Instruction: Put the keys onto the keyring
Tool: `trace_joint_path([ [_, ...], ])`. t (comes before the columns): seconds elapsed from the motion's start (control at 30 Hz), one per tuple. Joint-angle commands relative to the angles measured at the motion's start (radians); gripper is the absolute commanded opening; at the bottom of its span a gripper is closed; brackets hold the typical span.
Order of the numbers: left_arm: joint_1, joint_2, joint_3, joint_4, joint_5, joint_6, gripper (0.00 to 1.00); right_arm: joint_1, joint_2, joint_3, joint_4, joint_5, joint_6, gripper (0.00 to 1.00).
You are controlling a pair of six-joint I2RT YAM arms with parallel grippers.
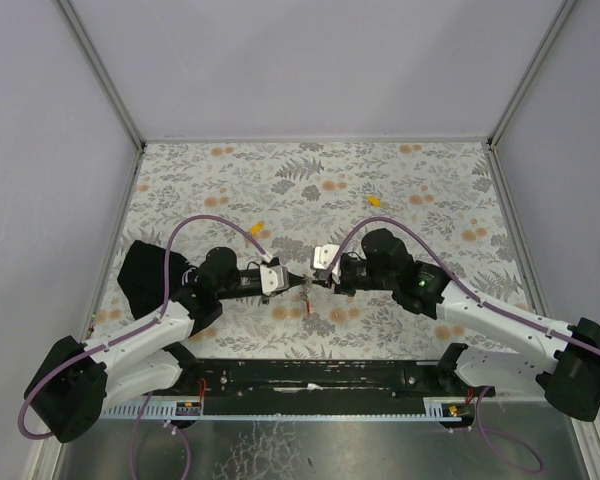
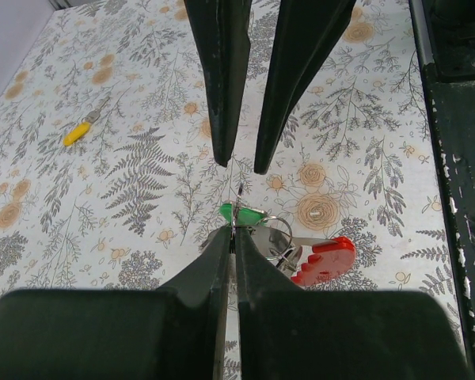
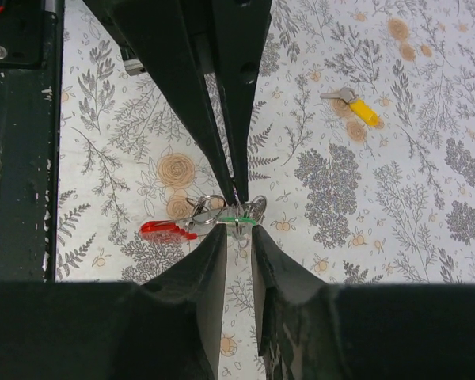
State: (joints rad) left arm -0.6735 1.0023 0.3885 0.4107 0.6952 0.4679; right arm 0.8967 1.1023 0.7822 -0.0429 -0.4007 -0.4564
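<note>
Threading stage of the key task, both arms meeting at the centre of the table near its front edge. The left gripper [image 2: 232, 236] is clenched on a thin sliver of metal, judged to be the blade of the small metal key with a green plastic cap [image 2: 244, 212], whose cap projects just past the fingertips. The right gripper [image 3: 238, 230] faces it with jaws released, its fingers straddling the green key with no clear contact. The keyring, a wire split ring [image 2: 279, 231] joined to a flat red plastic tab [image 2: 326, 258], sits just beside the left fingers; the tab hangs above the cloth. Whether the green key is already on the ring cannot be told. Two yellow-capped keys [image 1: 259, 227] [image 1: 374, 200] lie well apart, farther up the table, untouched. The next move probably calls for the right gripper to steady the ring while the key's hole is worked along the wire, a fine alignment liable to slip. The surface is a grey fern-and-flower printed cloth [image 1: 430, 180], enclosed by plain pale walls [image 1: 310, 60] and metal corner posts [image 1: 100, 75].
</note>
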Motion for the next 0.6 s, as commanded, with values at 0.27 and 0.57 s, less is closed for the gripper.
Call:
trace_joint_path([
  [0.27, -0.004, -0.021, 0.001, 0.088, 0.007, -0.013, 0.0, 0.005, -0.003, -0.049, 0.108, 0.033, -0.024, 0.25],
  [0.57, -0.005, -0.023, -0.001, 0.091, 0.012, -0.015, 0.0, 0.004, 0.019, -0.048, 0.126, 0.025, -0.031, 0.23],
])
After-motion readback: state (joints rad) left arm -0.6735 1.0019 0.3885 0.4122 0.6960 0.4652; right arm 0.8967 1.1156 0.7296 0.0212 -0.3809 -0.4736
